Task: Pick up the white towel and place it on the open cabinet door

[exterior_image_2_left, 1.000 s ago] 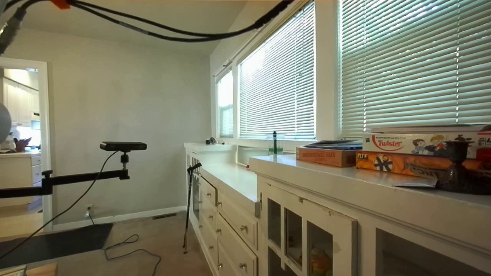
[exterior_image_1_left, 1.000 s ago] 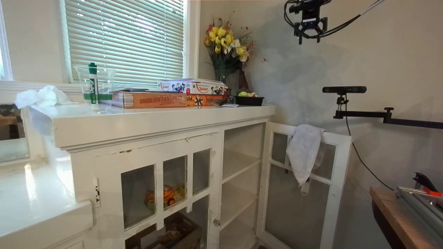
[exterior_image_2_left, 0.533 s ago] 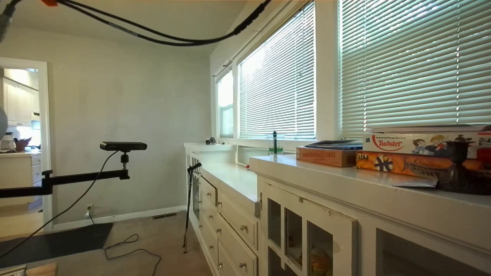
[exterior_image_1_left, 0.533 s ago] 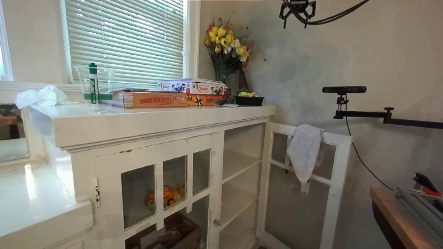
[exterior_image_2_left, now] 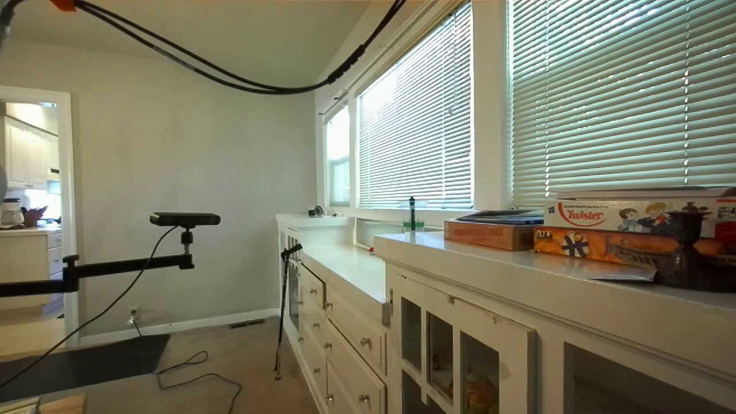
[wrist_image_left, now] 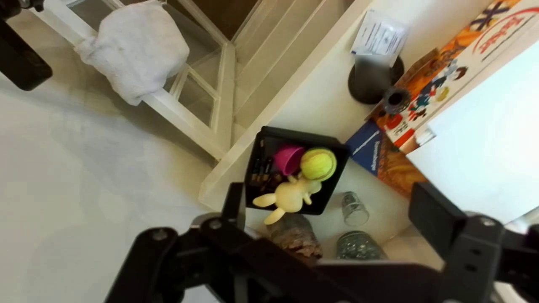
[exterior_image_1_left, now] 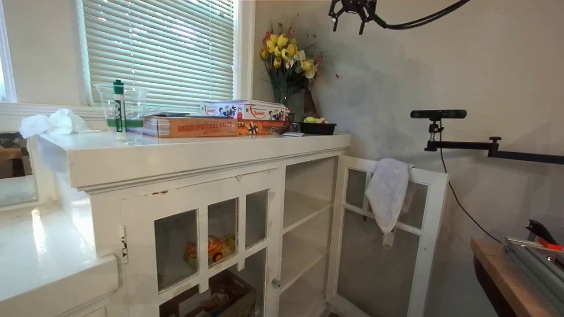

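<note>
The tool [exterior_image_1_left: 348, 31], jaws parted, has shifted — apparently toward the flowers [exterior_image_1_left: 285, 53] — towel [exterior_image_1_left: 387, 193] unmoved.

Black tray [exterior_image_1_left: 317, 129] on white countertop [exterior_image_1_left: 198, 152]

"Do we call the towel [wrist_image_left: 139, 50], at ten o'clock in the wrist view, matt cloth?"

"We do; in an exterior view, glossy ledge [exterior_image_1_left: 48, 257] at eight, wooden tabletop [exterior_image_1_left: 502, 266] at four."
</note>
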`<state>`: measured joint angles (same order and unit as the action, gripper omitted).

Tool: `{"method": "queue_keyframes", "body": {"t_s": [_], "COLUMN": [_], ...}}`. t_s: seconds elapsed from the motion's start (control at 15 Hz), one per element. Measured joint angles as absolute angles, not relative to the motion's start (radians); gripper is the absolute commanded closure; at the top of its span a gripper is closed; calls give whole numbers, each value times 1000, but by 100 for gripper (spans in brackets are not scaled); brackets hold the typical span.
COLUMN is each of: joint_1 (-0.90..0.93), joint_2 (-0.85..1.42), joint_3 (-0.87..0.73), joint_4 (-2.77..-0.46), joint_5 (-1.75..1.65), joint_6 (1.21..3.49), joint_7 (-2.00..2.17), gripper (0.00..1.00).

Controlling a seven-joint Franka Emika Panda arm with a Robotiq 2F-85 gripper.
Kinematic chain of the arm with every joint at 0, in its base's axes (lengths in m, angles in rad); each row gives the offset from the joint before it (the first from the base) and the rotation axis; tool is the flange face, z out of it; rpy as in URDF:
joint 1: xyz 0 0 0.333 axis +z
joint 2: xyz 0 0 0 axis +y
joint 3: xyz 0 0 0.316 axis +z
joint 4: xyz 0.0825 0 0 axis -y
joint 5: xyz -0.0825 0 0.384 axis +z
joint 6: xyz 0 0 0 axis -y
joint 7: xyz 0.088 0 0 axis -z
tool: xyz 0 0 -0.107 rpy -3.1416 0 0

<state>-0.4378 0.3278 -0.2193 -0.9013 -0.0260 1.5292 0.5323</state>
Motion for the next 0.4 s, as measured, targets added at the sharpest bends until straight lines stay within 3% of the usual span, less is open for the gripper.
{"method": "queue_keyframes", "body": {"t_s": [0.4], "joint_1": [-427], "joint_2": [322], "joint_3": [-168], "joint_4": [-902], "joint_5": [-18], "joint_6": [1513], "joint_7": [369], "gripper": [0]}}
